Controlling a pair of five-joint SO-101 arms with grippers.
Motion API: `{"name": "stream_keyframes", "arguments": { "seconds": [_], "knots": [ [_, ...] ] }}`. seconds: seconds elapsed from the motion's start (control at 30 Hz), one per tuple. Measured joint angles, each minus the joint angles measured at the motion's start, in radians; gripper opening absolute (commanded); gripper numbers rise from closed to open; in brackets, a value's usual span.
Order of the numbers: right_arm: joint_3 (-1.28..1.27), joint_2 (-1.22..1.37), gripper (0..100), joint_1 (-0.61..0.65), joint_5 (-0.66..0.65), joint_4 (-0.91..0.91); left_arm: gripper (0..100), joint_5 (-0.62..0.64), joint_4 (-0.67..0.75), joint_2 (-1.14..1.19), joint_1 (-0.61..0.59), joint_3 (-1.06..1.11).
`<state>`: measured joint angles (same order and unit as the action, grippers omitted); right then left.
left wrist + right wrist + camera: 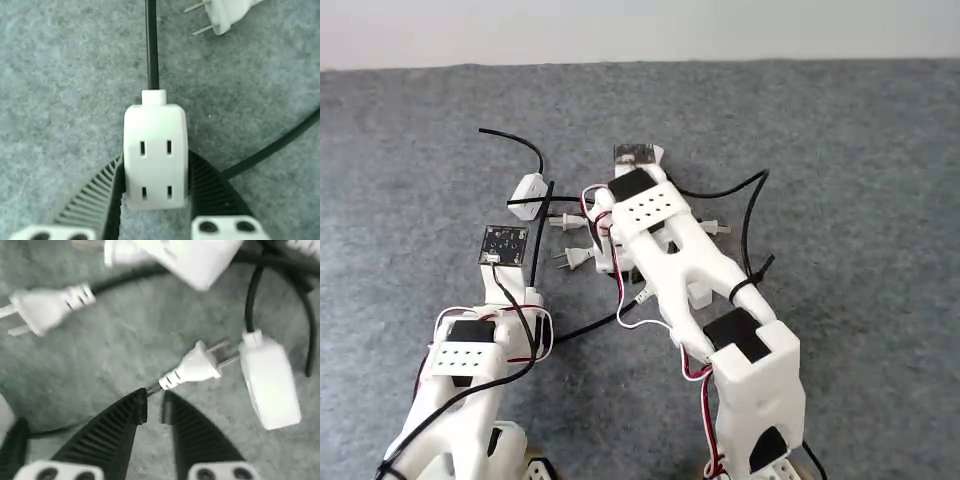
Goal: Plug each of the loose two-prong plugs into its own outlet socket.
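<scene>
Plugs (pixel 572 259) are lying on the grey felt worktop (pixel 850 150) below a pale wall (pixel 620 30); left hand (pixel 156 161) is clamping an outlet (pixel 155 135), right hand (pixel 154 399) is gaping slightly.

Light flat and diffuse, from overhead. High view: grey carpet (pixel 840 150) evenly lit, with faint soft-edged shade close under the arms (pixel 690 260); no glare.

Left wrist view: outlet block (pixel 155 150), held between the fingers (pixel 212 192) of the left gripper (pixel 155 161), is bright white and near washed out on its face, slots still plain. A thin dark line of shade runs where each finger meets it.

Right wrist view: two-prong plug (pixel 192 367), just ahead of the right gripper (pixel 154 407), is bright, with soft shade beneath. The ribbed black fingertips (pixel 135 407) are dark, and the narrow gap between them is shaded.
</scene>
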<state>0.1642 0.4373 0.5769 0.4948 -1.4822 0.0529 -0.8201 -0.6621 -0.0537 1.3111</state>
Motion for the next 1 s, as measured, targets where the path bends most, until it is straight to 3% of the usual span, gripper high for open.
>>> {"name": "stream_keyframes", "arguments": {
  "seconds": [0.13, 0.27, 0.47, 0.6, 0.87, 1.0],
  "knots": [
    [-0.044, 0.02, 7.4, 0.051, -0.157, -0.012, 2, 0.0, 0.0, 0.0, 0.0, 0.0],
    [-0.049, 0.015, 5.4, 0.092, -0.477, -0.061, 2, 0.0, 0.0, 0.0, 0.0, 0.0],
    [-0.098, -0.031, 5.6, 0.048, -0.979, -0.106, 2, 0.0, 0.0, 0.0, -0.021, 0.0],
    [-0.106, -0.055, 8.7, 0.041, -1.22, -0.149, 2, 0.0, 0.0, 0.0, -0.054, -0.009],
    [-0.29, -0.313, 10.3, 0.144, -1.275, -0.153, 2, 0.0, 0.0, 0.0, -0.057, -0.009],
    [-0.48, -0.497, 10.2, 0.149, -1.165, 0.055, 2, -0.002, 0.0, 0.0, -0.057, -0.009]
  ]
}}
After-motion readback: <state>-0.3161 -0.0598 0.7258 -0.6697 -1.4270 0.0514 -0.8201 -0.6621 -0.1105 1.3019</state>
